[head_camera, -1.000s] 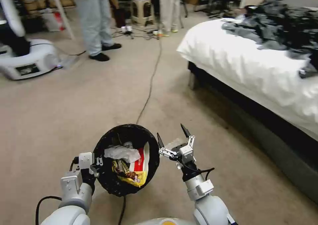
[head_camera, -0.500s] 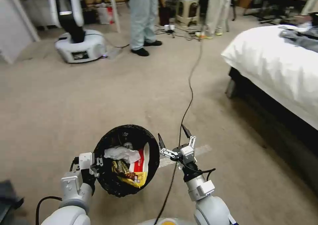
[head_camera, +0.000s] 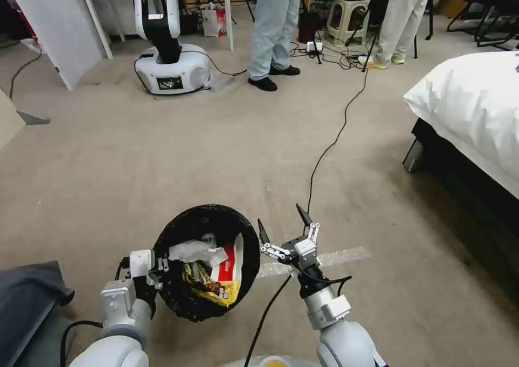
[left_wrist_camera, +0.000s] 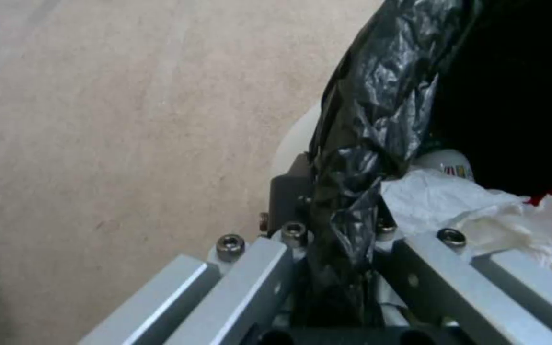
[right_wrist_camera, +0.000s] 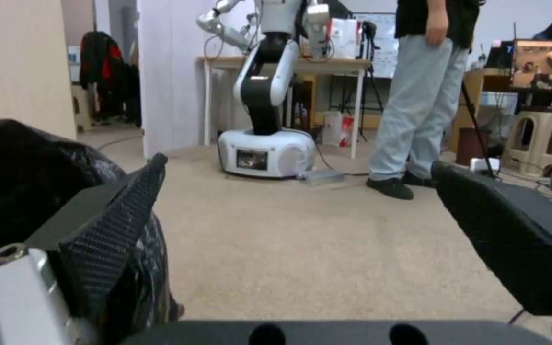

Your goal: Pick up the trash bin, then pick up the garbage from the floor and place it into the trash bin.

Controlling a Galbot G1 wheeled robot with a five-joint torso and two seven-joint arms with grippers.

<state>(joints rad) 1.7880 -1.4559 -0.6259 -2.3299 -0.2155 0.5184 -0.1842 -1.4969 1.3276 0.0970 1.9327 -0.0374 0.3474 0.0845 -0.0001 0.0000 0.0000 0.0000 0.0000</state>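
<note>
1. The small round white plastic trash bin [head_camera: 207, 262], lined with a crinkly black plastic bag folded over its rim, is held up off the beige carpeted floor [head_camera: 162, 156] in front of the robot, tilted so its mouth faces the head camera.
2. The left claw [head_camera: 155, 272] is clamped on the bin's near-left rim; in the left wrist view its metal fingers [left_wrist_camera: 250, 278] pinch the black liner [left_wrist_camera: 365, 143] and the white wall between them.
3. Inside the bin lies garbage: a crumpled white tissue [head_camera: 195, 251], a yellow snack wrapper [head_camera: 211, 287] and a red-and-white paper carton [head_camera: 230, 262], piled toward the lower side of the opening.
4. The left wrist view also shows the tissue [left_wrist_camera: 455, 206] just beside the inner finger, with a small white bottle-like item [left_wrist_camera: 445, 163] behind it.
5. The right claw [head_camera: 285, 228] hovers just to the right of the bin, its two dark pointed fingers spread apart and holding nothing.
6. In the right wrist view the bin's black bag [right_wrist_camera: 20, 182] sits right next to one textured black finger [right_wrist_camera: 116, 225].
7. A black cable [head_camera: 330, 145] runs across the carpet, and a strip of clear tape [head_camera: 335, 258] lies on the floor under the right claw.
8. A white-covered bed [head_camera: 476, 107] stands to the right.
</note>
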